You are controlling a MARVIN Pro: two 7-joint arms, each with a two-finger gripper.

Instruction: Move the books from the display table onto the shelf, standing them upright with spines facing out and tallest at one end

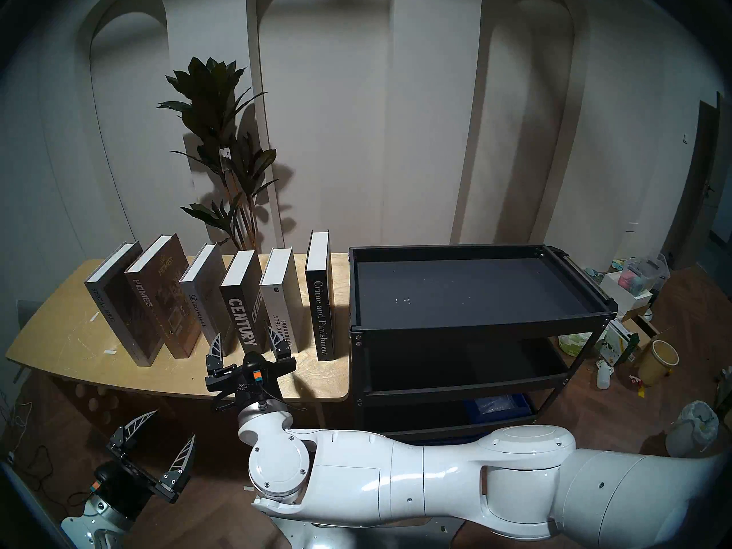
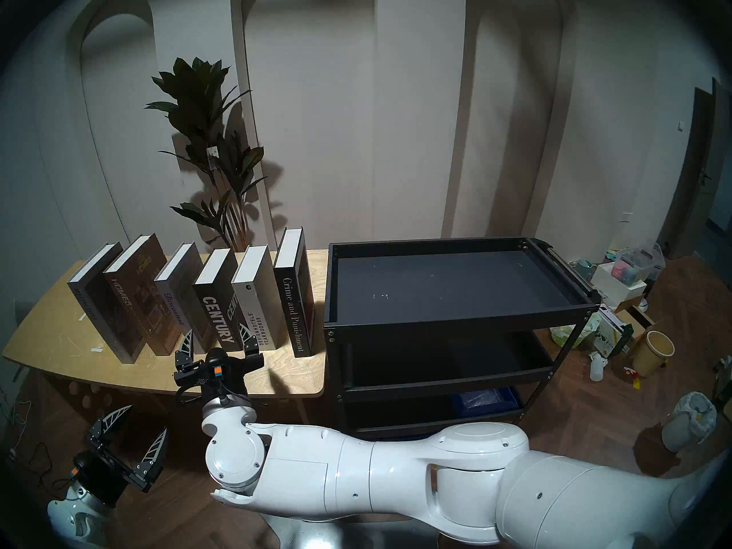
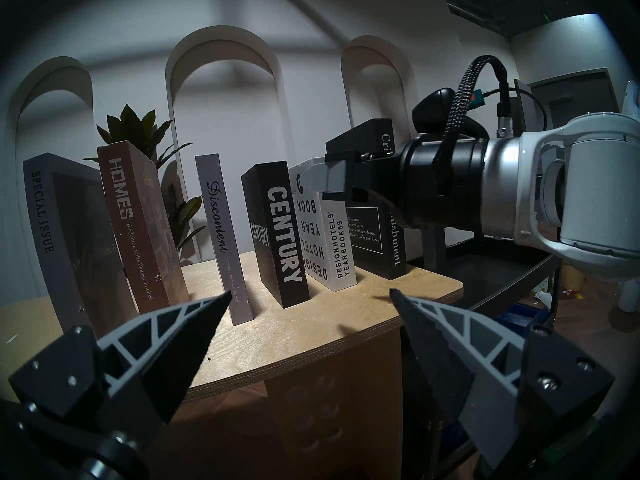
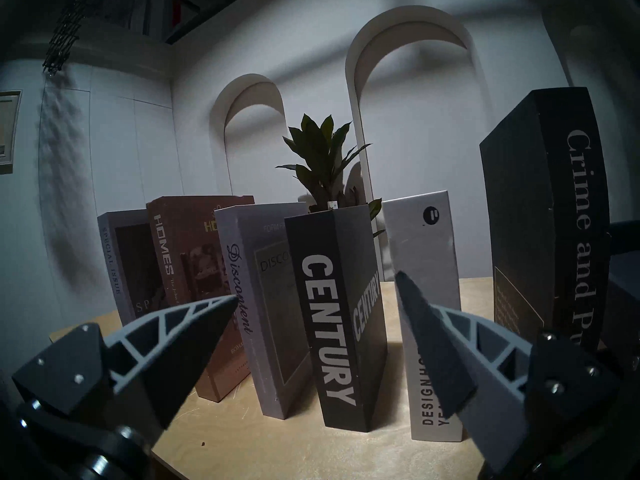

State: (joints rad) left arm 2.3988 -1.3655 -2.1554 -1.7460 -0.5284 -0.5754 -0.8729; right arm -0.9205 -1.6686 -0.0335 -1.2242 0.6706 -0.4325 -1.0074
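Six books point(image 1: 222, 298) stand in a row on the worktop point(image 1: 59, 346), spines front, gaps between them. Right pincer point(image 1: 250, 344) gapes wide at the front edge, its fingers either side of Century point(image 4: 332, 316), holding nothing. Left pincer point(image 1: 166, 443) hangs wide, off the worktop. Shelf point(image 1: 475, 326) alongside: top tray bare.

Display table point(image 1: 71, 338), light plywood: six books standing, spines forward, Special Issue point(image 1: 103, 305), Homes point(image 1: 143, 298), Discontent point(image 1: 198, 310), Century point(image 1: 242, 322), Design Hotels Yearbook 09 point(image 1: 282, 322), Crime and Punishment point(image 1: 321, 318). Right gripper point(image 1: 247, 340), jaws apart, before Century. Black shelf point(image 1: 475, 322) right. Left gripper point(image 1: 168, 429) low, jaws apart.
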